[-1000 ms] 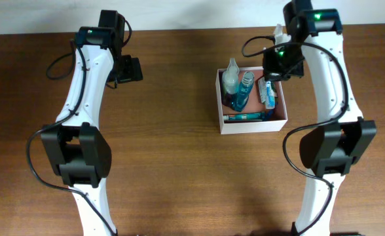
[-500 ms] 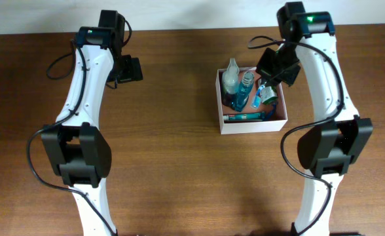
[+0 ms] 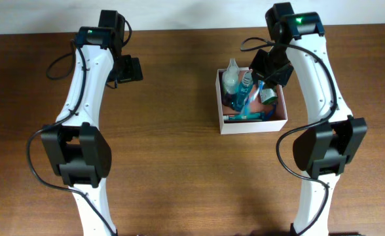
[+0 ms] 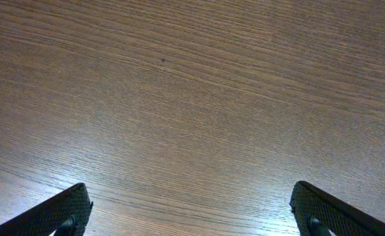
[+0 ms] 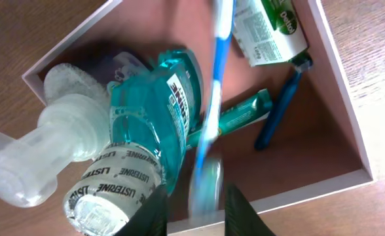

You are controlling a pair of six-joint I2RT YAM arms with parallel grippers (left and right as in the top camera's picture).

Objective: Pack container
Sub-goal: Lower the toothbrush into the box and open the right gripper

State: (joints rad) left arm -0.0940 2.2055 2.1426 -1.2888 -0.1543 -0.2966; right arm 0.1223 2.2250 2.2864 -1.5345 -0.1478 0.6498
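R: my right claw (image 5: 197, 210) hangs above the container (image 3: 251, 126), right far part of the table (image 3: 179, 98); jaws slightly parted around the toothbrush (image 5: 213, 98) end, grip or not I cannot tell | L: my left claw (image 4: 192, 213) wide open, empty | RISK: toothbrush leans on the mouthwash bottle (image 5: 146, 124); lifting could snag it and flip it out | SURFACE: smooth grained wood; box crowded, little room

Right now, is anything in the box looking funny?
Yes. A blue toothbrush slants across the mouthwash bottle in the container instead of lying flat on the bottom. It is the only blurred thing there, so it is probably dropping from the right tool. Nothing looks spilled or broken.
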